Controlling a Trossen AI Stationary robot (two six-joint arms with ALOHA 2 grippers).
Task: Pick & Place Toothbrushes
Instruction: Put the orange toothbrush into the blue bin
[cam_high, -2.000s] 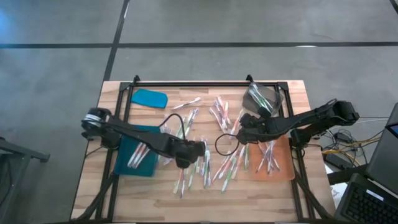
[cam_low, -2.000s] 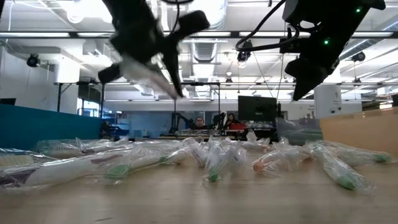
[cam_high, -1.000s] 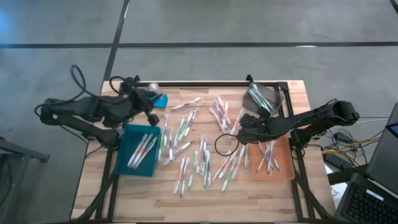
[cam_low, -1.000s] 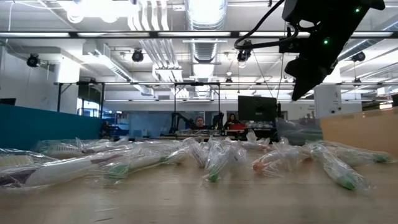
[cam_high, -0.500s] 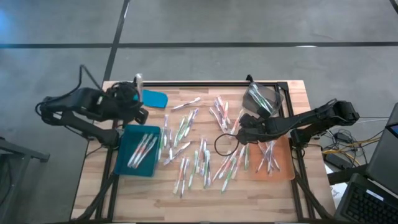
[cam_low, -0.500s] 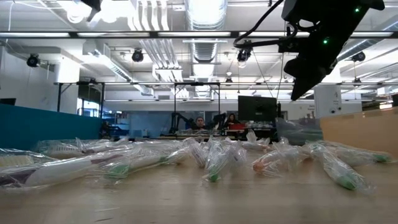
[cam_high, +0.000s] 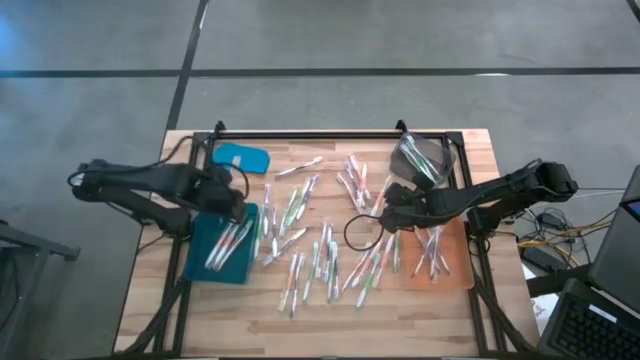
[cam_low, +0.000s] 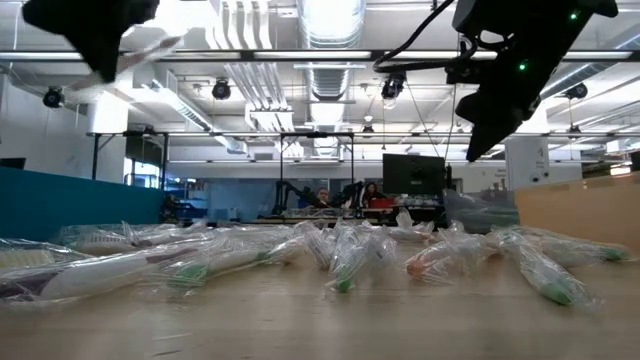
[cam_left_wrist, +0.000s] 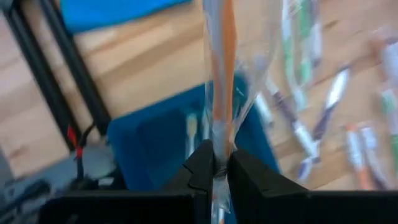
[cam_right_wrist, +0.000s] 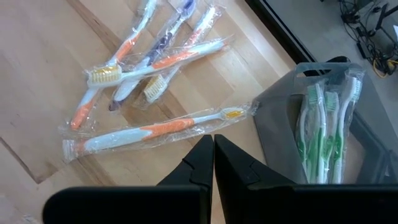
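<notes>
one wrapped orange toothbrush (cam_left_wrist: 222, 74), pinched in the left gripper (cam_left_wrist: 214, 163), had swung from the table's back corner to above the blue tray (cam_high: 205, 262). release looked next; the right gripper (cam_right_wrist: 213, 148) waited pressed together.

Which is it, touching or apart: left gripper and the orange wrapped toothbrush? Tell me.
Touching. The left wrist view shows the left gripper shut on the orange toothbrush, its clear wrapper pinched between the fingertips above the blue tray.

Grey concrete floor (cam_high: 400, 35) around the table; beyond, ceiling lights (cam_low: 330, 12), a monitor (cam_low: 413, 172), seated people (cam_low: 322, 197)
</notes>
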